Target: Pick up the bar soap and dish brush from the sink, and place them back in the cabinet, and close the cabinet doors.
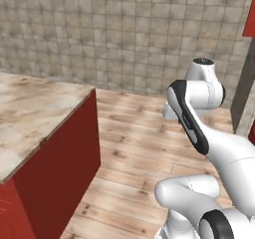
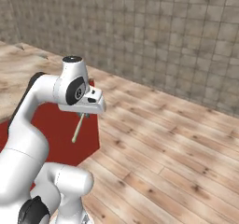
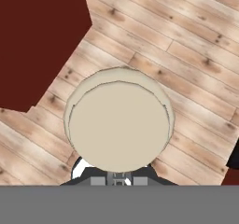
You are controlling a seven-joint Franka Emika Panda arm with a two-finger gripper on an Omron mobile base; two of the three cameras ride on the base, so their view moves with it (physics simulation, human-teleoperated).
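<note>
The tiled wall and the plank floor take up most of the scene. At about 8 o'clock in the left base view stands the low red counter unit with its marbled worktop. A red strip at 2 o'clock on that view's edge may be part of the cabinet, though too little shows to be sure.

The white arm is folded high over open floor. In the right base view the end effector is pressed together on the dish brush. The brush's pale thin handle hangs from it toward 7 o'clock, just in front of the red unit's corner. In the hand view the brush appears end-on as a round cream disc, directly above the fingertips at 6 o'clock.

The main risk, as I judge it:
- **Slipping grip:** The hold is on one end of a long, slim thing. A quick swing or a jolt from the base could make the brush pivot or slide out onto the floor.
- **Snagging:** The dangling end could catch the red unit's corner on a turn toward 9 o'clock. Later it could catch a shelf edge or door.
- **Blocked view:** The disc covers the middle of the hand view, which would make lining up with a shelf harder.
</note>
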